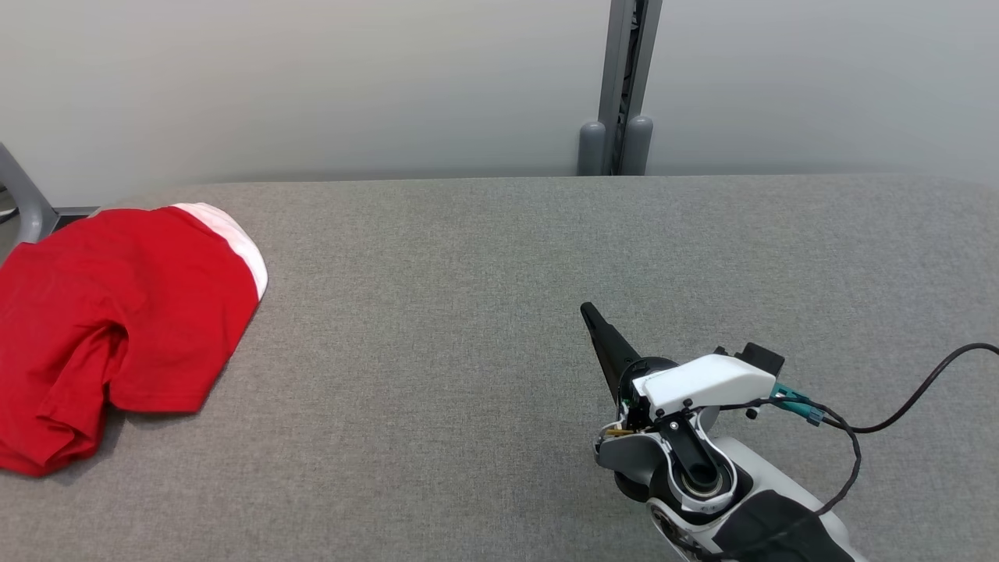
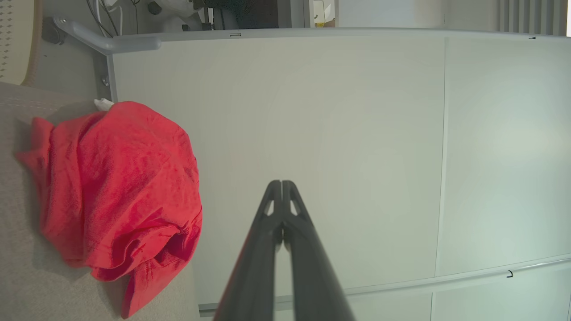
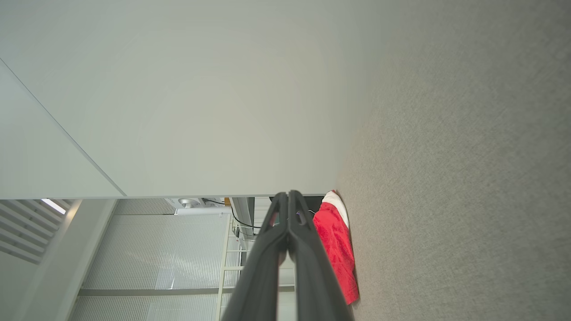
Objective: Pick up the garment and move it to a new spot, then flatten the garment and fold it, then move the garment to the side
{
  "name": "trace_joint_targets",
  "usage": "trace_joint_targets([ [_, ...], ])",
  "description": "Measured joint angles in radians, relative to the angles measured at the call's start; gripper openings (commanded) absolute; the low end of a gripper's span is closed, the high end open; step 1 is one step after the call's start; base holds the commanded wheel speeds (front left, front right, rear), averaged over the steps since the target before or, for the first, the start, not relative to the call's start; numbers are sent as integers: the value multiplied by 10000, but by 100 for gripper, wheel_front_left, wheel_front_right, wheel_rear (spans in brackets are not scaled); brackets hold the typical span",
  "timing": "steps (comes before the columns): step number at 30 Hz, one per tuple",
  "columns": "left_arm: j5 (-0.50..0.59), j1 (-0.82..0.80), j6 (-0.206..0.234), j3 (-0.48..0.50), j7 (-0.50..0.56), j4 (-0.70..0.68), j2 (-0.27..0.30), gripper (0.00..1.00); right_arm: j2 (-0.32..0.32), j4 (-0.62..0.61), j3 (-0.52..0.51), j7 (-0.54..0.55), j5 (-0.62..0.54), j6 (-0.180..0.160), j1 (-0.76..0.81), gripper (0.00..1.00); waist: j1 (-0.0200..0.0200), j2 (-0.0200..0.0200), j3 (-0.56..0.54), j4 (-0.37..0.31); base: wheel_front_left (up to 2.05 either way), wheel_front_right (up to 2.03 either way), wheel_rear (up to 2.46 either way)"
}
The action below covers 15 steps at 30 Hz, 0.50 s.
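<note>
Lying crumpled near the tabletop's [image 1: 499, 273] far left corner, the red garment [image 1: 117, 312] is well apart from the right end effector [image 1: 587, 311], whose 2 fingers are pressed together, empty. The left end effector [image 2: 282, 183] is likewise pinched closed, holding nothing. Broad grey surface stretches between garment and right end effector.

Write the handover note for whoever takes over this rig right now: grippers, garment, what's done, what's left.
Left gripper: jaws shut, empty, clear of the cloth.
Right gripper: jaws shut, empty, over the right half of the grey table.
Red garment: bunched at the table's left end, white band at its far edge, touched by neither gripper.
Done: nothing that shows; it is neither flat nor neatly folded.
Left: pick it up, move it, flatten, fold, set aside.
</note>
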Motion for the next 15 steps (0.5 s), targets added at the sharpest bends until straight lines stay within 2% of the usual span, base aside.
trace_joint_targets([
  [15, 0, 0, 0, 2, 0, 0, 0, 0, 0, 0, 0, 0, 0, 0, 0, 0, 0, 0, 0, 0, 0, 0, 0],
])
